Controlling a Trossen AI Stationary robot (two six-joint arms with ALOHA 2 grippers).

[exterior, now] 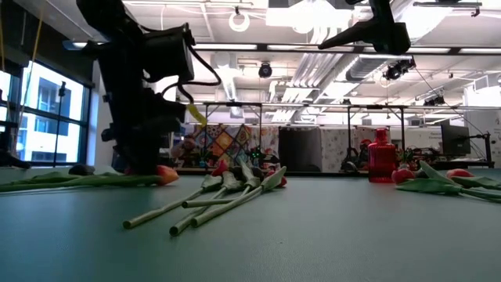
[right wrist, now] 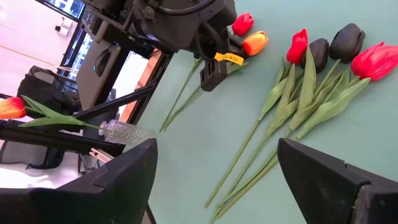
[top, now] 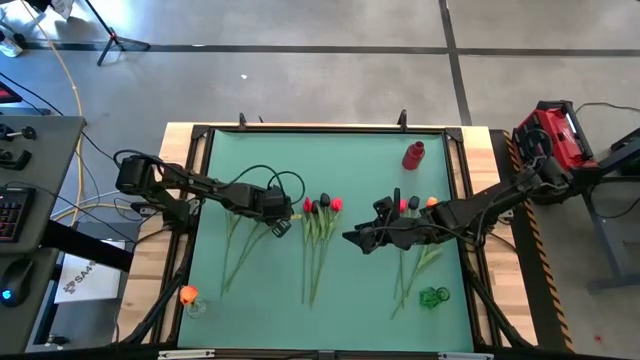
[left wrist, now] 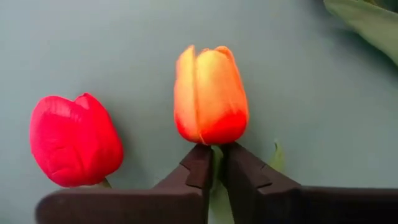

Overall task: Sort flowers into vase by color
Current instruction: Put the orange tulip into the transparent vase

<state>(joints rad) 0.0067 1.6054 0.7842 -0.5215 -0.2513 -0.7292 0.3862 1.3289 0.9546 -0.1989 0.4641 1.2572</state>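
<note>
**Orange tulip pinched at the neck, lift pending**

The left gripper (left wrist: 214, 165) is seen low on the green table (top: 360, 160), on its left side, with its jaws closed on the stem of an orange tulip (left wrist: 210, 96) just beneath the bud. A red tulip (left wrist: 74, 140) lies just beside it, apart from the fingers. Both flowers rest flat on the mat.

For the step to go well, a straight, slow lift is judged best, so that the thin stem is not bent and the red tulip is not dragged along; its leaves may be tangled with the held stem, though this cannot be told.

The clear vase (top: 193, 303), standing upright by the table's near left corner with an orange flower (top: 187, 293) already in it, seems the likely goal for this colour.

The right gripper (top: 355, 238) hovers over the table's middle with jaws wide apart and nothing held. A bunch (top: 318, 235) of red and dark tulips lies between the two arms, and more flowers (top: 415, 250) lie under the right arm. A red vase (top: 413, 155) stands at the far side; a green vase (top: 433, 297) sits near the front right. The path to the clear vase appears unobstructed.
</note>
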